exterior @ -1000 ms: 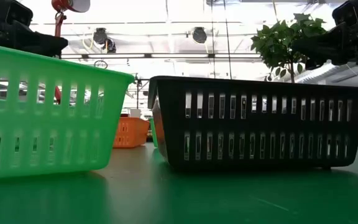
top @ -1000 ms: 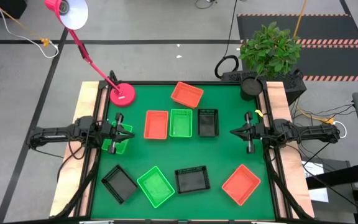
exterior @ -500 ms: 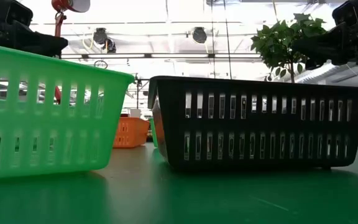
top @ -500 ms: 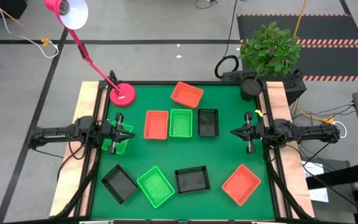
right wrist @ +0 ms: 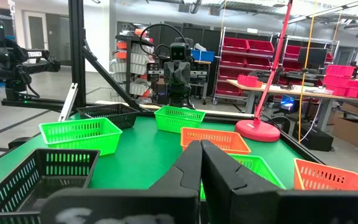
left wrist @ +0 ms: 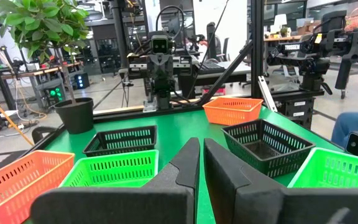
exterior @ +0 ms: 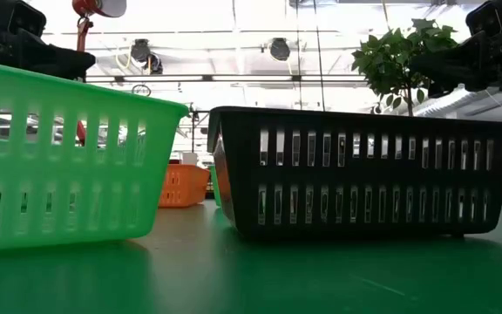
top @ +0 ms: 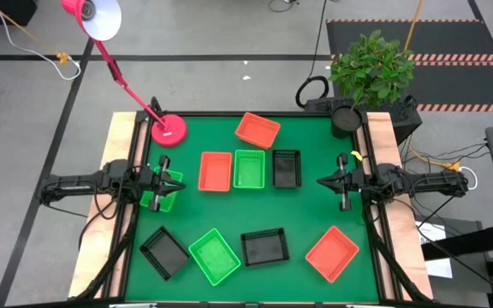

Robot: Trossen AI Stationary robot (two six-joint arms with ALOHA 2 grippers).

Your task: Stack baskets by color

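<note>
With nine baskets scattered unstacked: left gripper (top: pixel 168 182) nearly closed, empty, over green basket (top: pixel 159 193) at left edge; right gripper (top: pixel 333 181) closed, empty, at right edge. Risks: jaws too narrow for a rim, nudging instead; middle row orange (top: pixel 216 171), green (top: pixel 249 168), black (top: pixel 287 168) close together, neighbor easily snagged.

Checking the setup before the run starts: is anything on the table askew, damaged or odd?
Nothing damaged or spilled. The baskets are unsorted and several lie askew: the far orange basket, the near orange basket, the near green basket and the near-left black basket.
</note>
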